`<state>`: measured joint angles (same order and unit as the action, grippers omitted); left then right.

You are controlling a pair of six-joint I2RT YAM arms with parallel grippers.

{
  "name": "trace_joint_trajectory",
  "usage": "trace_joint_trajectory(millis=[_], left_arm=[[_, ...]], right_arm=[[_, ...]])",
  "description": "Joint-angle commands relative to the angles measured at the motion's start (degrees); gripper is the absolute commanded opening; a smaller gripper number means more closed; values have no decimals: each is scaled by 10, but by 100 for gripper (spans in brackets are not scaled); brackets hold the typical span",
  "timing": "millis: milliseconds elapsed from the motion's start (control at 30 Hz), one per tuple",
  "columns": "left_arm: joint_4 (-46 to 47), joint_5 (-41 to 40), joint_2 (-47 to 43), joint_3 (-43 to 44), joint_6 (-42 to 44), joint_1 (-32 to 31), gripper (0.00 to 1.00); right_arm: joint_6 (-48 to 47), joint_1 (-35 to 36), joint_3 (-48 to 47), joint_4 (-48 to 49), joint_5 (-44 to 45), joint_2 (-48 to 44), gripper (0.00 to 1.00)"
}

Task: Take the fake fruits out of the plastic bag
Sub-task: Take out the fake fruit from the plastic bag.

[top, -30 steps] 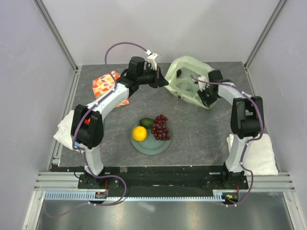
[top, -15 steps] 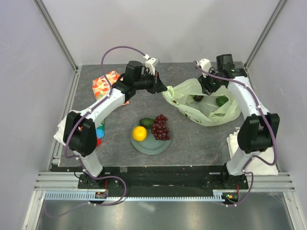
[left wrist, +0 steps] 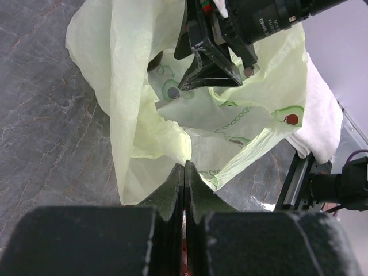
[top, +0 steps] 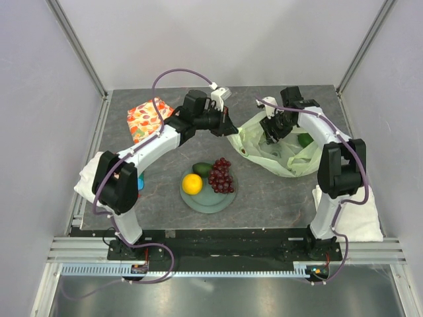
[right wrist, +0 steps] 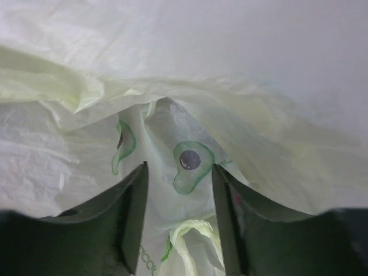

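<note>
The pale green plastic bag [top: 285, 153] lies open at the back right of the table. My left gripper [top: 229, 126] is shut on the bag's left edge [left wrist: 172, 150] and holds it up. My right gripper [top: 271, 130] is open, with its jaws inside the bag's mouth and only printed bag film [right wrist: 190, 158] between them. A dark green fruit [top: 305, 140] shows through the bag at its right side. The orange [top: 192, 183], a green oval fruit [top: 202, 168] and the grape bunch [top: 221, 175] lie on the grey plate [top: 210, 201]. The small dark round fruit shows in part behind the bag's edge.
An orange leaf-patterned cloth [top: 147, 115] lies at the back left. White towels lie at the left edge [top: 88, 177] and the right edge [top: 360, 211]. A blue and red toy [top: 139, 181] sits beside the left arm. Grey walls stand close behind the bag.
My right gripper has risen a little at the bag's mouth, covering from above the dark fruit seen there before. My left gripper has shifted slightly right, still holding the bag edge.
</note>
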<state>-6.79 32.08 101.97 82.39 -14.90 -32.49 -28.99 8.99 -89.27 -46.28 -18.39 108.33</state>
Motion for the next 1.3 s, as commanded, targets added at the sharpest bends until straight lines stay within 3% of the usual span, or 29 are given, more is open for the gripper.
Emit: trace_joint_trajectory(millis=[0,267,333,600,867,1100,1200,1233,1267], left_arm=[[19,6,24,26,20,0,2],[14,7,37,43,22,-2,2],[13,8,37,43,22,-2,2],[7,4,35,44,29,-4,2],[9,-1,35,44,33,-4,2],[9,-1,37,49,35,-6,2],[8,-4,33,46,41,-6,2],[7,-4,33,46,43,-7,2],[5,-7,33,46,45,-6,2]], right_arm=[[33,-2,-27,40,45,43,64],[72,3,-108,62,97,100,76],[73,7,-116,61,99,123,98],[82,34,-148,72,113,182,97],[72,34,-93,70,158,128,97],[83,33,-81,70,176,122,90],[80,33,-79,59,165,115,74],[78,34,-82,52,163,109,63],[78,33,-85,45,161,105,57]])
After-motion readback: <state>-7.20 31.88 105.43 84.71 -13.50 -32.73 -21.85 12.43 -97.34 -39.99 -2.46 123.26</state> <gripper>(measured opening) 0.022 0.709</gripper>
